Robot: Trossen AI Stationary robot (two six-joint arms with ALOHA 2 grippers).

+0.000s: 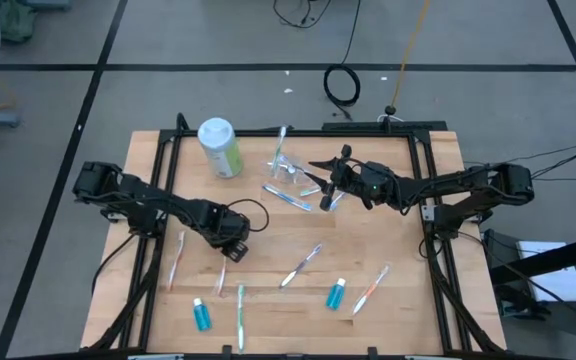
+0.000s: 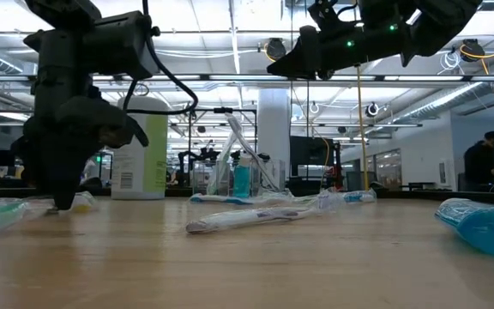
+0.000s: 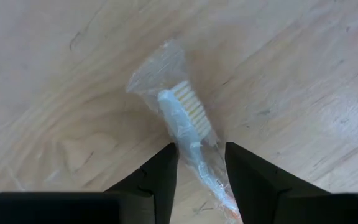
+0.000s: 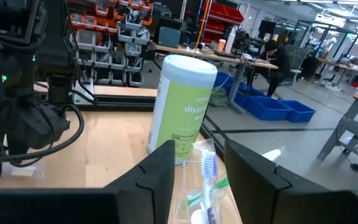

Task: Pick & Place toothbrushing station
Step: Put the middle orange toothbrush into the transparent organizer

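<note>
A clear plastic cup [image 1: 288,170] stands at the far middle of the table with wrapped toothbrushes [image 4: 207,167] leaning in it. More wrapped toothbrushes [image 1: 301,265] and two blue tubes [image 1: 201,315] [image 1: 336,293] lie on the near half. My left gripper [image 1: 224,256] is open and points down at the table. Its fingers stand on either side of the neck of a wrapped toothbrush [image 3: 180,112], just behind the bristle head. My right gripper [image 1: 326,178] is open and empty, high above the table [image 2: 311,60], just right of the cup.
A white and green wipes canister [image 1: 220,147] stands at the far left, beside the cup. Another wrapped toothbrush [image 1: 177,258] lies just left of my left gripper, and one [image 1: 240,315] lies at the near edge. A black frame [image 1: 268,132] runs around the table.
</note>
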